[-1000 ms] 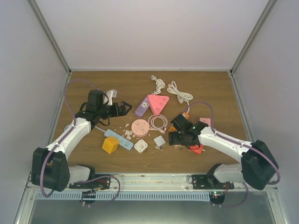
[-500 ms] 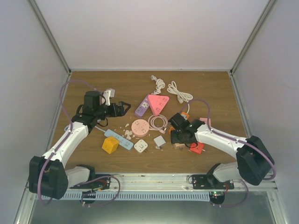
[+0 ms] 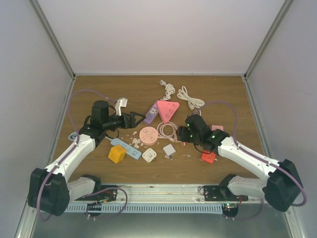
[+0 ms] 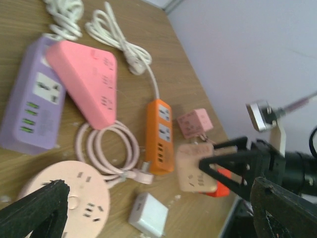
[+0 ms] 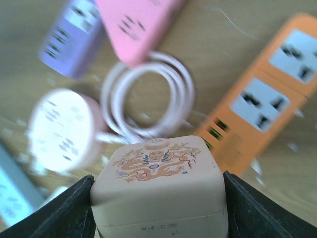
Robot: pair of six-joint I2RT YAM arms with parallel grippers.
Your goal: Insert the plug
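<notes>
My right gripper (image 5: 159, 198) is shut on a beige cube socket (image 5: 158, 178) with a dragon print and holds it above the table. Below it lie a coiled pink cable (image 5: 148, 94) with its plug, a round pink socket (image 5: 62, 129) and an orange power strip (image 5: 262, 99). In the top view the right gripper (image 3: 183, 133) is beside the pink coil (image 3: 167, 130). My left gripper (image 3: 134, 119) is open and empty beside the purple strip (image 3: 151, 114). Its wrist view shows the beige cube (image 4: 195, 168) between the right gripper's fingers, and the pink plug (image 4: 142, 176).
A pink triangular strip (image 3: 167, 110), a white adapter (image 3: 169, 149), a white square socket (image 3: 149, 155), a blue strip (image 3: 125, 148), a yellow cube (image 3: 117, 153), a red cube (image 3: 208, 157) and a pink cube (image 3: 217, 129) lie around. Two white cables (image 3: 189, 97) lie at the back.
My right gripper has lifted the beige cube off the table and carried it back and left toward the pink coil. My left gripper has moved right toward the purple strip.
</notes>
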